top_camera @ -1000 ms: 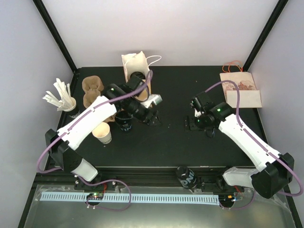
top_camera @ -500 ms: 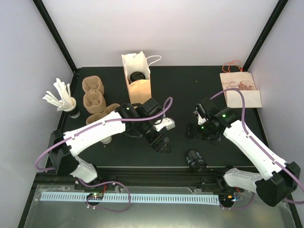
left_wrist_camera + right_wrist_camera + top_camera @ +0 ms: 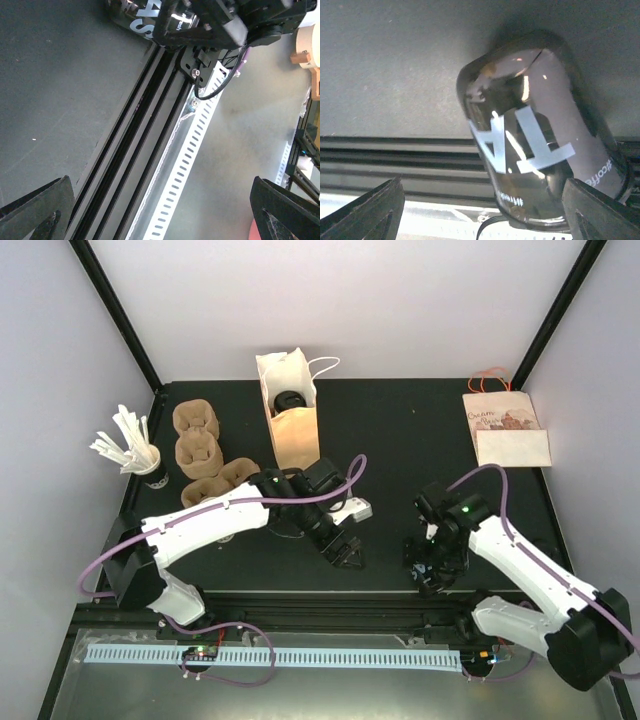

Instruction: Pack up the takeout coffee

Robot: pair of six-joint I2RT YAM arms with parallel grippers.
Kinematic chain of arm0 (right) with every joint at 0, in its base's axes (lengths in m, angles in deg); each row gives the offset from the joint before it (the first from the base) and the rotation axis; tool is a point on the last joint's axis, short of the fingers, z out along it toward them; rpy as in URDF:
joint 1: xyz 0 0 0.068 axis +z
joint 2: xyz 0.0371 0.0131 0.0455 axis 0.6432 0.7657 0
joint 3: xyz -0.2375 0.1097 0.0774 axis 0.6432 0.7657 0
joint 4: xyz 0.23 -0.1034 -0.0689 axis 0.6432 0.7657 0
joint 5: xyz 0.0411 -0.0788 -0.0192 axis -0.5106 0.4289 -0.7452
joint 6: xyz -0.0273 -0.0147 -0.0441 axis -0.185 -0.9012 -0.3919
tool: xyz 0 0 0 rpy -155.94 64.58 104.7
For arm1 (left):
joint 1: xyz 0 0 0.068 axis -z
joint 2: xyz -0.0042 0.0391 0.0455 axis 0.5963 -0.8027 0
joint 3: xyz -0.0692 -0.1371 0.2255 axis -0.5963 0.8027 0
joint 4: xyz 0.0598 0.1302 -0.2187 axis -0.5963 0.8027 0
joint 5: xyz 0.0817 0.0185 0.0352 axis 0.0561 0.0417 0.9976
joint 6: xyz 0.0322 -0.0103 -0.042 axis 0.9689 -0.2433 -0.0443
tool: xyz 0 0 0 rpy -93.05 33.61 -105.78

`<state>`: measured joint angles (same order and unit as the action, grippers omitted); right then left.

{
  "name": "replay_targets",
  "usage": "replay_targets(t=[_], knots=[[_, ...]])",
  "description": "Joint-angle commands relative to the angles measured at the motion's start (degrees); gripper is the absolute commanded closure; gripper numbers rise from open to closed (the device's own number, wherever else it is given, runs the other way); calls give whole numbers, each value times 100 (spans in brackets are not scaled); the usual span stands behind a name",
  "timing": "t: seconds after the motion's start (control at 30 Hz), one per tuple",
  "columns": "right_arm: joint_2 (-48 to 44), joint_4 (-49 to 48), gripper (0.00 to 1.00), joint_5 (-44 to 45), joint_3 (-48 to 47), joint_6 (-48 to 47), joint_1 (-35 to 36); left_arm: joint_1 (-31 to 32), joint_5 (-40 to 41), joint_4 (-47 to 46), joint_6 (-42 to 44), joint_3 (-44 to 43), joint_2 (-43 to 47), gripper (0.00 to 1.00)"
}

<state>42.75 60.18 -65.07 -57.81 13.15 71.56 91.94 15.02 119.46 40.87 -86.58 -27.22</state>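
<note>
The fingers (image 3: 35, 215) of the left gripper (image 3: 348, 556) are spread as wide as they go, and nothing is held between them. The table's top and front rail (image 3: 150, 150) are seen beneath. This gripper is held low over the black table (image 3: 400, 440), near its front edge. The right gripper (image 3: 428, 565) is likewise opened wide. A dark takeout coffee cup (image 3: 540, 150) with white lettering is seen lying on its side between that gripper's fingers (image 3: 365, 215), by the front edge, and no grip on it can be made out. Farther back, an upright paper bag (image 3: 297, 435) is seen with a second dark cup (image 3: 289, 400) inside. Cardboard cup carriers (image 3: 198, 440) are laid to its left.
</note>
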Motion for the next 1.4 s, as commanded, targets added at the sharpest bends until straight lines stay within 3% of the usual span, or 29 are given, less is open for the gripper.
replay_targets(t=[0.0, 0.13, 0.47, 0.8, 1.03, 1.17, 1.37], knots=[[449, -394, 11, 684, -18, -5, 133, 39, -60, -161, 16, -235, 13, 1], [810, -414, 10, 1565, -359, -219, 228, 39, 66, 12, 111, -430, -91, 1], [1781, -294, 12, 2137, -661, -594, 309, -25, 248, 193, 202, -629, -200, 2], [2665, -507, 17, 1843, -589, -701, 310, -252, 276, 229, 283, -694, -200, 2], [2926, -566, 31, 1650, -648, -834, 310, -385, 280, 312, 342, -721, -209, 2], [2976, -472, 39, 1511, -975, -854, 312, -463, 307, 328, 359, -750, -170, 2], [3315, -375, 40, 972, -1844, -864, 290, -692, 403, 372, 338, -941, -144, 2]])
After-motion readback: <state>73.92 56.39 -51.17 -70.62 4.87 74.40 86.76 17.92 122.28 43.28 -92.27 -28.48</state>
